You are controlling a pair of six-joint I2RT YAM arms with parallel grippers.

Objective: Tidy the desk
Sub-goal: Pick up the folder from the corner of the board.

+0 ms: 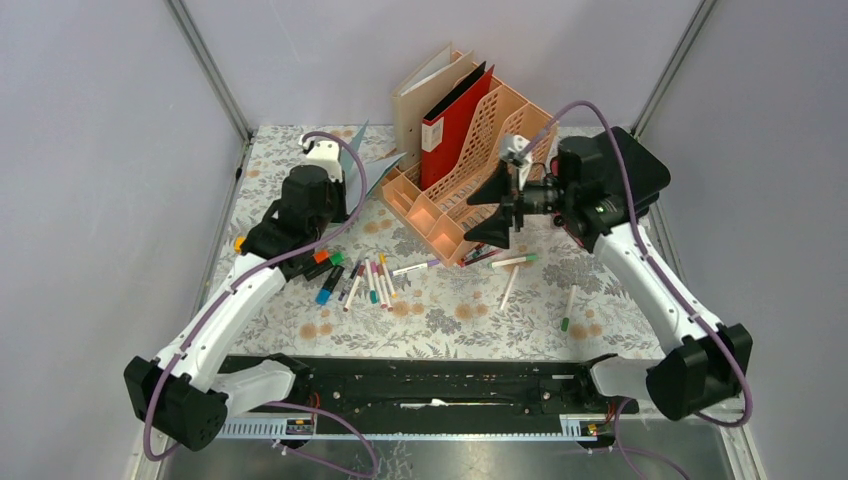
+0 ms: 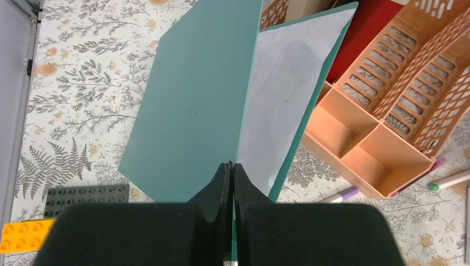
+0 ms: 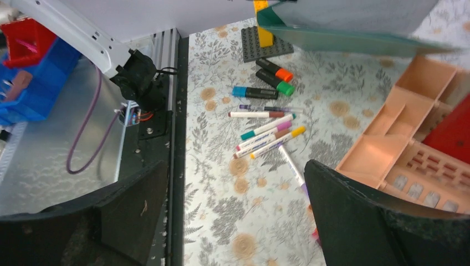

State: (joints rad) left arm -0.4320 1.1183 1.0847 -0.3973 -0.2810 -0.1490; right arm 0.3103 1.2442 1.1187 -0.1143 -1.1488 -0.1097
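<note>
**A:** How is the left gripper [image 2: 231,172] found?

**B:** It is pressed together on the near edge of a teal folder [image 2: 194,100]. The folder is opened out ahead of the gripper, and a white sheet [image 2: 282,100] is shown inside it. The cloth-covered surface [image 2: 83,100] is seen below the gripper and spread to both sides of it.

**A:** What is placed close by?

**B:** A peach file rack [image 2: 377,138] is set ahead of the gripper, to its right. A grey studded plate [image 2: 83,197] and an orange brick [image 2: 19,235] are laid on the surface just to its left.

**A:** And the right gripper [image 3: 233,221]?

**B:** Its fingers are held wide apart, with nothing caught between them. The surface is seen underneath it. Scattered markers [image 3: 266,133] are laid beyond the fingertips. In the wrist view, the low end of the rack is seen beside the right-hand finger.
</note>
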